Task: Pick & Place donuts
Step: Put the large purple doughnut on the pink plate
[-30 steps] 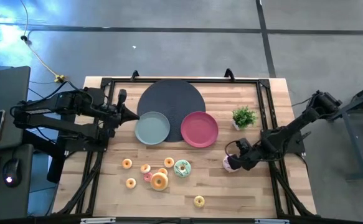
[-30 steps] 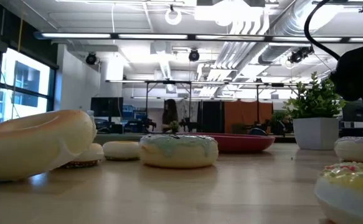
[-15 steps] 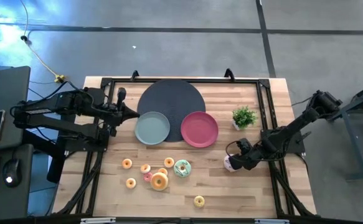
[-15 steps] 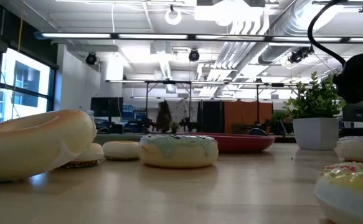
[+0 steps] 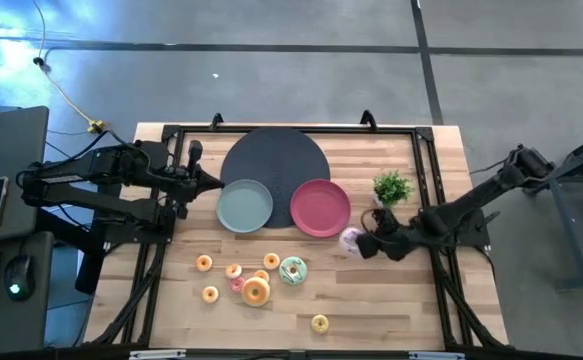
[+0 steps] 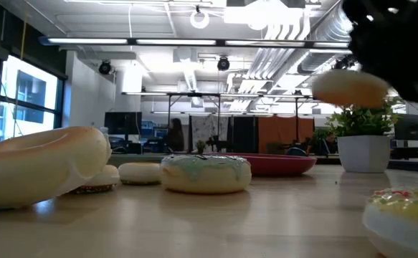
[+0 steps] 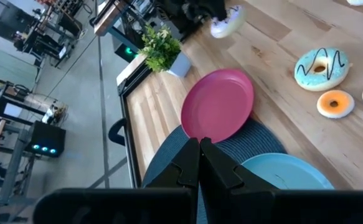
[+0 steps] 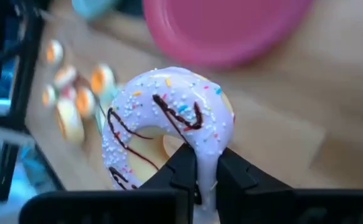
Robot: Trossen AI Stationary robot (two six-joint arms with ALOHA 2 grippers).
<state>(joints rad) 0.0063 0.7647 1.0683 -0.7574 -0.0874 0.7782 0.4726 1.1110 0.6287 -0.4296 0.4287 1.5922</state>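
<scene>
Bare bench (image 5: 411, 305) wood lies open around the right end effector (image 5: 363, 243), clamped on a white-iced donut (image 5: 351, 239) raised just beside the pink plate (image 5: 320, 207) rim, near the plant (image 5: 392, 187). Its arm stretches low from the right edge. Left end effector (image 5: 214, 185), fingers together, waits by the grey-green plate (image 5: 244, 206).

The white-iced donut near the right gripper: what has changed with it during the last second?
The right gripper, shut on the white-iced donut, has lifted it off the table and carried it toward the pink plate. The left gripper, the plates and the other donuts stayed put.
</scene>
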